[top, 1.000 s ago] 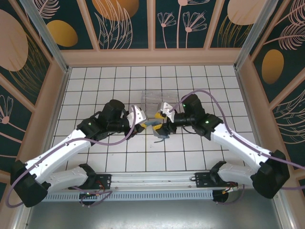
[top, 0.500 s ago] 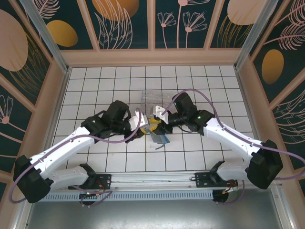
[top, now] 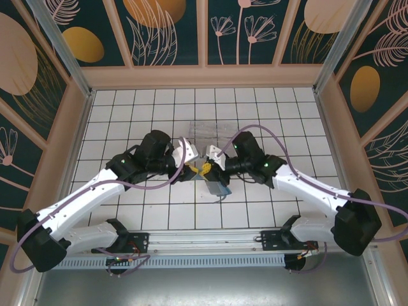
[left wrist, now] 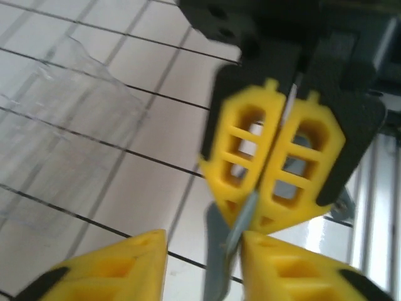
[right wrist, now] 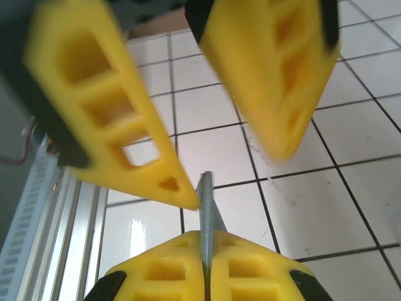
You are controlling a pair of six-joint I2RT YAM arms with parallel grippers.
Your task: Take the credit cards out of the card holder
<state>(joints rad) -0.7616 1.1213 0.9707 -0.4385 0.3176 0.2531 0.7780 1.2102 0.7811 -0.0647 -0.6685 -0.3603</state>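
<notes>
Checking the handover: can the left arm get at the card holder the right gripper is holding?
Probably yes. The right gripper is shut on the card holder, which stands edge-on, and the left gripper is open with one finger on either side of that edge; nothing shows between them.

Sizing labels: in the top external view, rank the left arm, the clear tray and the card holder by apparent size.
1. left arm
2. clear tray
3. card holder, partly hidden, so only roughly
</notes>
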